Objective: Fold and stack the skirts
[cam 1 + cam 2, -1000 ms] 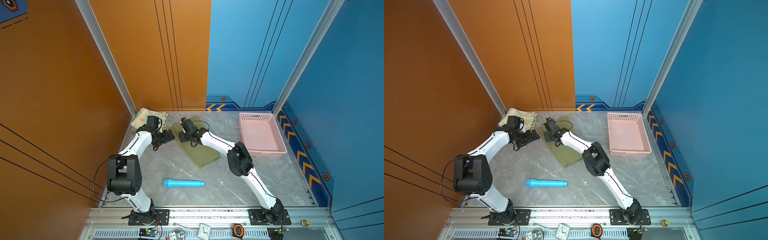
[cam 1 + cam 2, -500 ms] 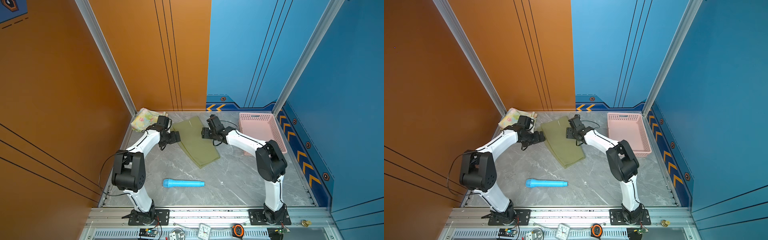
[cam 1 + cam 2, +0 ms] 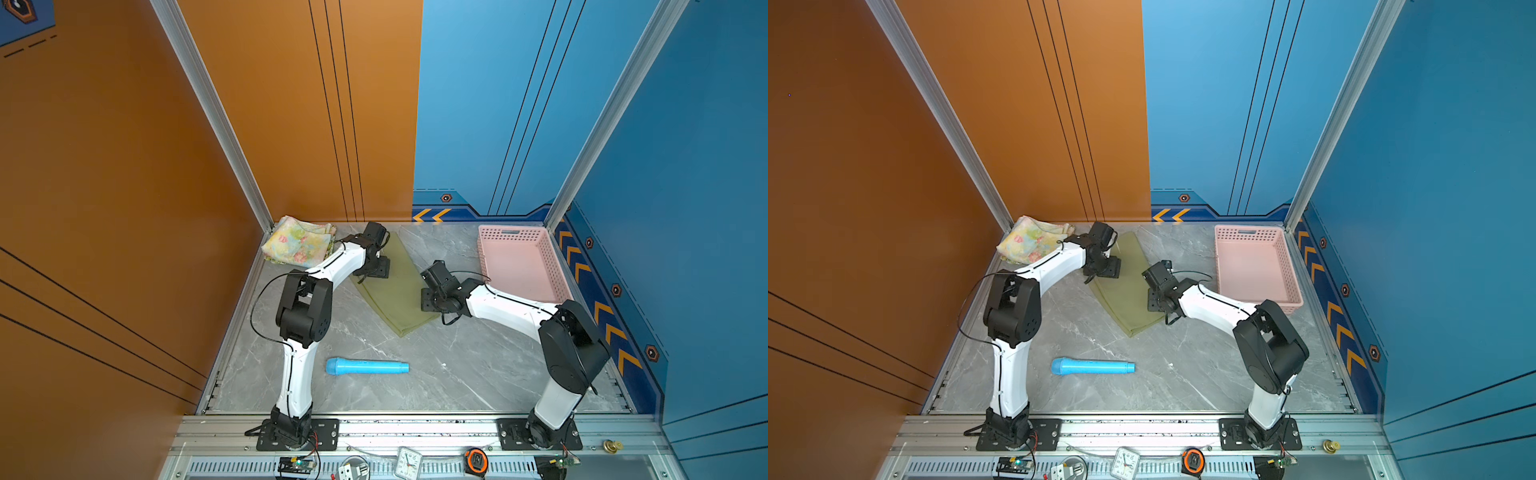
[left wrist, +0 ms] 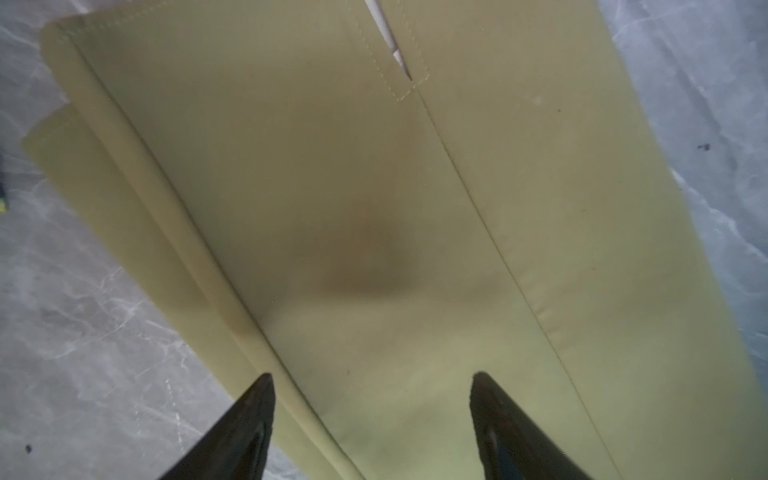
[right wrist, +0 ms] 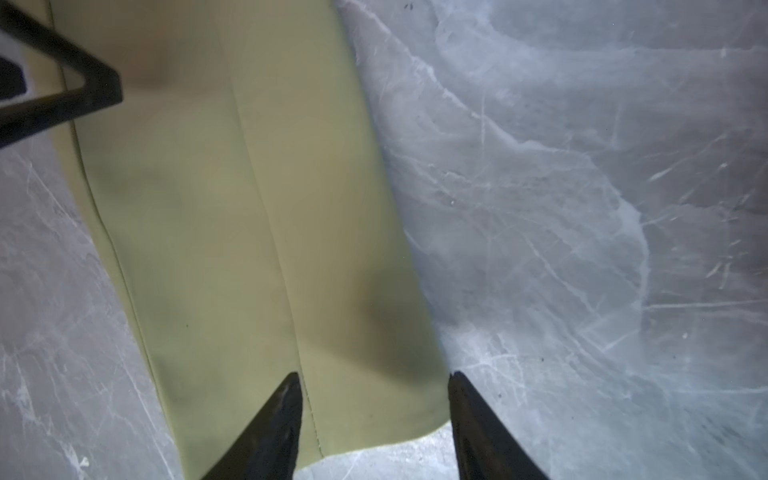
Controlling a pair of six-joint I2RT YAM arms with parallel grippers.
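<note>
An olive green skirt [image 3: 395, 295] [image 3: 1127, 297] lies folded into a long strip, set diagonally on the grey marble table [image 3: 457, 374] in both top views. A pastel flowered skirt [image 3: 297, 246] [image 3: 1029, 243] sits folded in the back left corner. My left gripper [image 3: 374, 271] [image 4: 372, 378] hovers open over the olive skirt's far left part, one finger beside its folded edge. The right gripper [image 3: 430, 300] [image 5: 372, 376] is open low over the skirt's right edge near a corner, one fingertip over cloth, one over bare table. Neither holds anything.
A pink lattice basket [image 3: 490, 249] stands at the back right, close behind the right arm. A blue cylinder [image 3: 368, 367] lies on the table toward the front. Orange and blue walls close in the back and sides. A clock [image 3: 408, 461] and tape measure [image 3: 476, 460] lie on the front rail.
The right gripper swung from the skirt's far left across to its right edge, then nearer the front. The left gripper shifted right onto the skirt. Its jaws have narrowed a little.
</note>
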